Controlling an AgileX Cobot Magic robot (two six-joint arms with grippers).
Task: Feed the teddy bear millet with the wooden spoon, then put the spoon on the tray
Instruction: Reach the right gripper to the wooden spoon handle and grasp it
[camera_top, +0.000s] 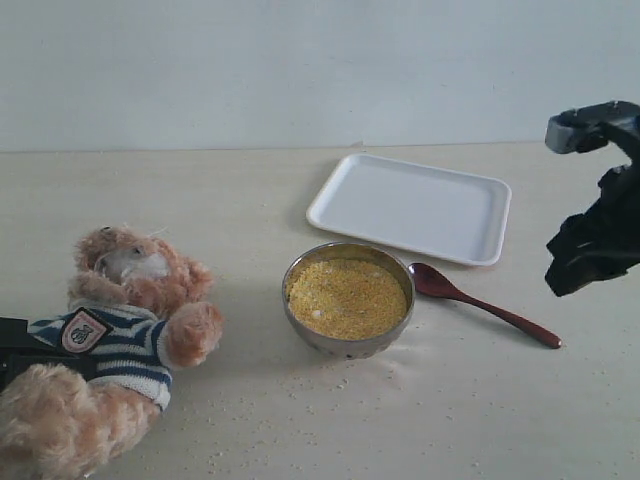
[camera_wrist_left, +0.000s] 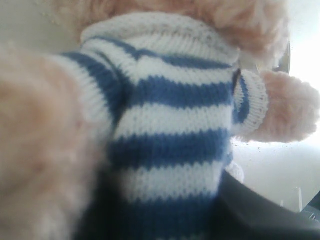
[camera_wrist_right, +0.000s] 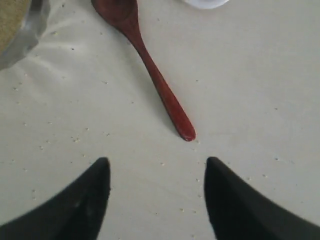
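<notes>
Black R gripper (camera_wrist_right: 156, 160) hovers spread wide above wooden spoon (camera_wrist_right: 155, 80) handle end, arm raised; L gripper (camera_wrist_left: 170, 217) clamps teddy bear (camera_top: 120, 335) torso.

Navy-white stripes on teddy bear (camera_top: 125, 352), badge (camera_top: 84, 330) maybe pink; yellow millet (camera_top: 347, 297), reddish-brown spoon (camera_top: 480, 303)

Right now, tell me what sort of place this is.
Likely a staged robot test bench: plain table, blank wall, and a teddy bear near a bowl of millet.

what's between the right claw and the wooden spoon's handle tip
Nothing solid: in the right wrist view, only bare table with a few loose millet specks separates the open right claw from the wooden spoon's handle tip.
</notes>
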